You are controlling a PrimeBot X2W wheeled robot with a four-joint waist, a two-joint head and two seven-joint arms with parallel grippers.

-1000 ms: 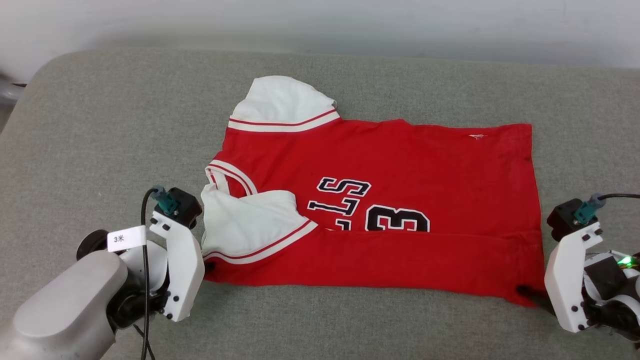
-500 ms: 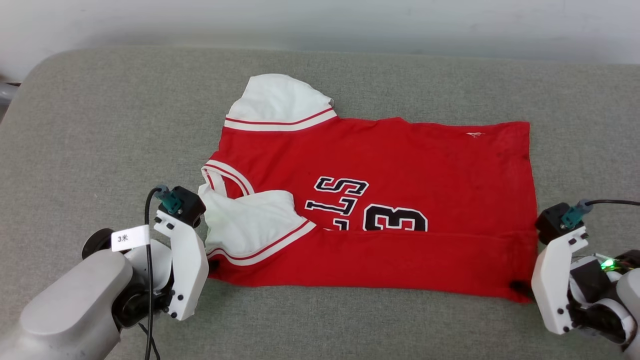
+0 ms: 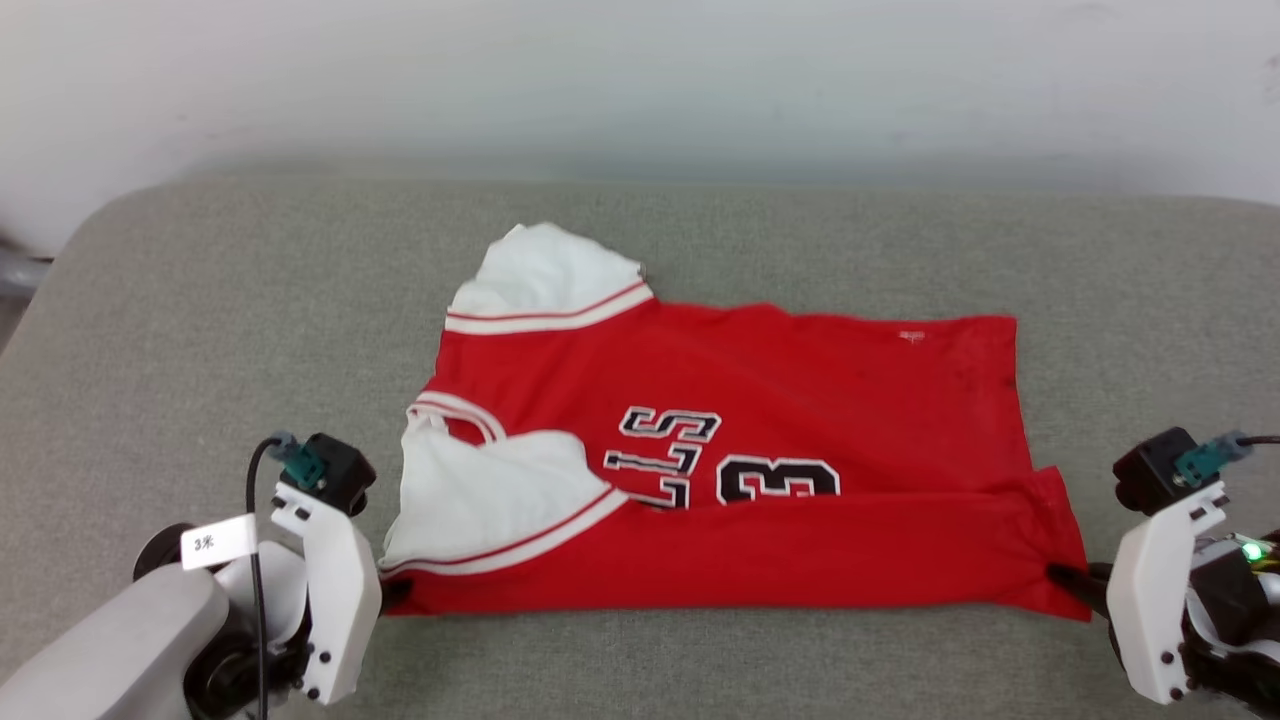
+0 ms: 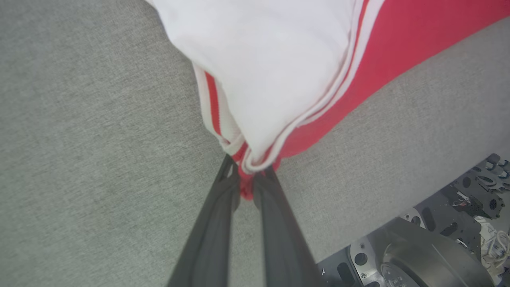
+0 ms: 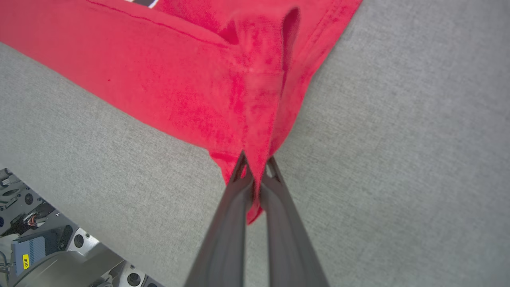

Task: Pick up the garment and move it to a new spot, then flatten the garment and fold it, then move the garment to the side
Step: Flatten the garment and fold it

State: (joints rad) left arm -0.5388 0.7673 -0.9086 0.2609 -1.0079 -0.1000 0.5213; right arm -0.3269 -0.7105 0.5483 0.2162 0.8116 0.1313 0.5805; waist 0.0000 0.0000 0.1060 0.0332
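Down low, left fingers point(image 4: 207, 239) and right fingers point(image 5: 227, 239) clamped on opposite near corners of the garment point(image 3: 800, 380)

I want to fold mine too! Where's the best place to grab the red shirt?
Probably by its two near corners, coming in low from the outer ends. The shirt lies flat with a doubled near edge, so the corners give thick cloth to pinch. The left gripper and right gripper are shut on them.

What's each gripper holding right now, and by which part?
Both hold the garment: the left gripper pinches its near corner by the white sleeve, the right gripper its near hem corner.
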